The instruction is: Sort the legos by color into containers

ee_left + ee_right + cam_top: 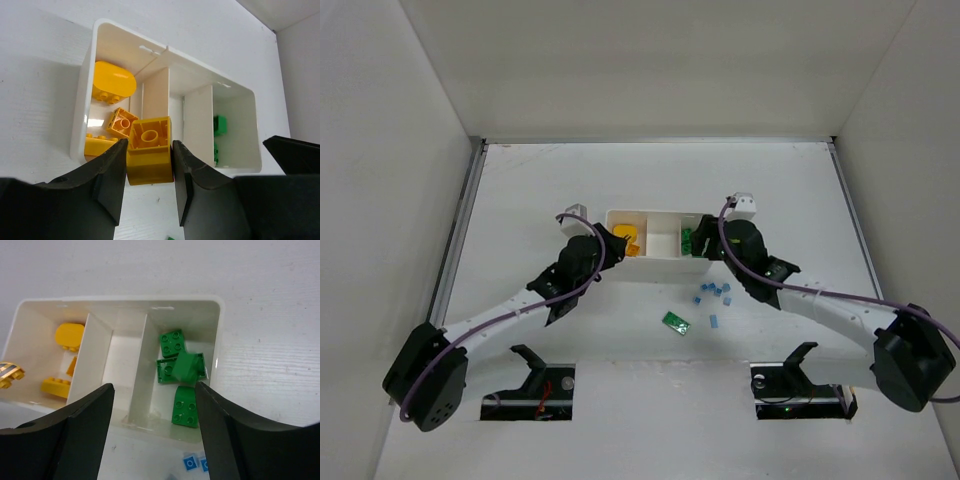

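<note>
The white tray [660, 268] sits mid-table, its three compartments side by side. From overhead I see yellow bricks [632, 241] in its left compartment and green bricks [688, 240] in its right one. A cluster of blue bricks [712, 293] lies loose on the table [550, 180] just in front of the tray's right end. A flat green piece [676, 322] lies a little nearer to me.

Both arms reach in to the tray, but the overhead view is too small for me to read the fingers. My left wrist camera settles that. The left gripper [148, 156] is clamped on a yellow brick [149, 150], hollow underside facing the lens, at the near wall of the compartment where the other yellow ones lie. My right wrist camera shows the right gripper [153, 390] spread wide above the tray's near wall. Several green bricks lie in the compartment beyond, and blue ones show at the frame's bottom edge.
</note>
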